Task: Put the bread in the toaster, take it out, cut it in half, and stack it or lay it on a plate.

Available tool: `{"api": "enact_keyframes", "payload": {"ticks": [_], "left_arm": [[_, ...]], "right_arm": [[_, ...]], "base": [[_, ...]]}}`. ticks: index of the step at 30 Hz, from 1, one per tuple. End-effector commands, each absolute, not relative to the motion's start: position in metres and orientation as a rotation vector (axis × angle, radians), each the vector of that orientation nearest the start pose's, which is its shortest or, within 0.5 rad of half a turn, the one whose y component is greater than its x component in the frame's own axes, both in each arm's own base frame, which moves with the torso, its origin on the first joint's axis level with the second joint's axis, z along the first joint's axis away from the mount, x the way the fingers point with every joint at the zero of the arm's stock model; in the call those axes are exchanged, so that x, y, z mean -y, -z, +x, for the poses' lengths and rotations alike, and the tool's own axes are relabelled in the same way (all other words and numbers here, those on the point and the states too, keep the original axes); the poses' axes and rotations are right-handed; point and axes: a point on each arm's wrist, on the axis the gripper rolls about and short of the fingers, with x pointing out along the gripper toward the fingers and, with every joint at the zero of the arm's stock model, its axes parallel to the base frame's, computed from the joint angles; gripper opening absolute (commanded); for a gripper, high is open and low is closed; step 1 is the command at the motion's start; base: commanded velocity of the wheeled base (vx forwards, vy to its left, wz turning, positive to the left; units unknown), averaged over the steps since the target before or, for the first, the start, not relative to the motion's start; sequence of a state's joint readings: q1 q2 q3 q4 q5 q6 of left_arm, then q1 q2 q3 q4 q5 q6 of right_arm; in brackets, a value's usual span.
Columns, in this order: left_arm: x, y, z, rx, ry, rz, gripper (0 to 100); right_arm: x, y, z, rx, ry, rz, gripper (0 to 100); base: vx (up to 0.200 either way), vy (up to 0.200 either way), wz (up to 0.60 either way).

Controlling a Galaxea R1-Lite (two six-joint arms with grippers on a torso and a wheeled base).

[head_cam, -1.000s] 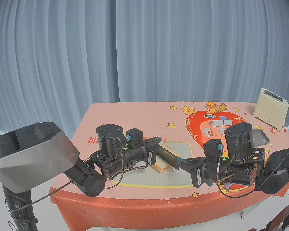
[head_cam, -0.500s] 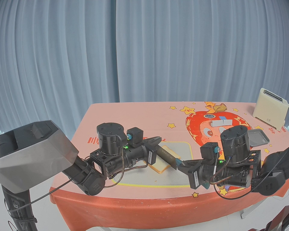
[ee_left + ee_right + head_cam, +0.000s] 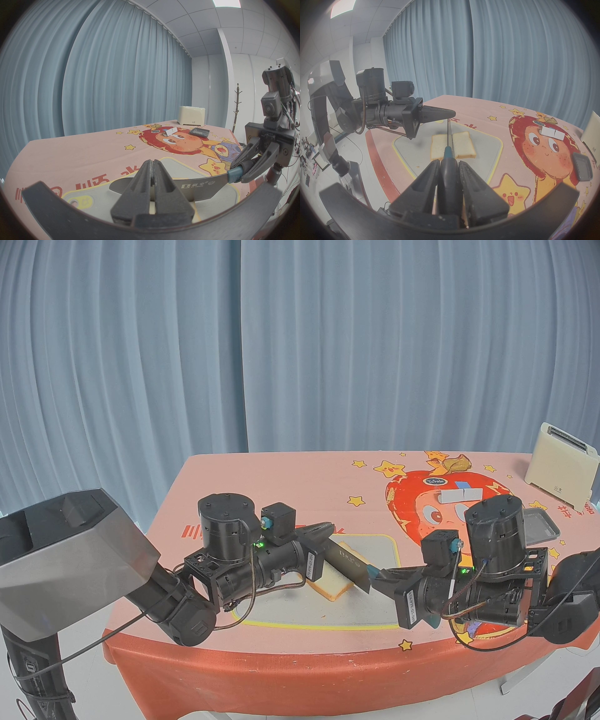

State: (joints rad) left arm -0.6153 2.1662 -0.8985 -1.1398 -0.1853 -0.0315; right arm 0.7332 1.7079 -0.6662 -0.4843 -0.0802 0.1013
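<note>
The bread (image 3: 331, 582) lies flat on the grey cutting mat (image 3: 294, 609), whose near border runs close to the front edge of the desk (image 3: 281, 490). The right gripper (image 3: 382, 577) has its fingers clamped on the handle of the knife (image 3: 347, 560). The blade stands on edge along the middle line of the bread, with its long axis pointing toward the left gripper (image 3: 322, 537). That gripper's fingers are pressed together on nothing, across the top of the blade near its tip. The blade carries small print. The toaster (image 3: 562, 465) stands at the far right corner, well apart, and a dark tray (image 3: 540, 524) lies near the right edge.
</note>
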Motion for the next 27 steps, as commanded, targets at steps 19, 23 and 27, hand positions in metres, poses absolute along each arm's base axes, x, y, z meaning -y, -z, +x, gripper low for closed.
{"api": "enact_keyframes", "payload": {"ticks": [19, 23, 27], "left_arm": [[0.128, -0.167, 0.260, 0.047, 0.628, -0.034, 0], [0.102, -0.172, 0.241, 0.058, 0.568, -0.032, 0], [0.064, -0.172, 0.217, 0.055, 0.449, -0.027, 0]], "right_arm": [[-0.187, -0.132, 0.207, -0.544, -0.615, -0.128, 0], [-0.187, -0.133, 0.207, -0.542, -0.615, -0.127, 0], [-0.187, -0.133, 0.207, -0.540, -0.614, -0.128, 0]], "base": [[0.000, 0.000, 0.00], [0.000, 0.000, 0.00], [0.000, 0.000, 0.00]]}}
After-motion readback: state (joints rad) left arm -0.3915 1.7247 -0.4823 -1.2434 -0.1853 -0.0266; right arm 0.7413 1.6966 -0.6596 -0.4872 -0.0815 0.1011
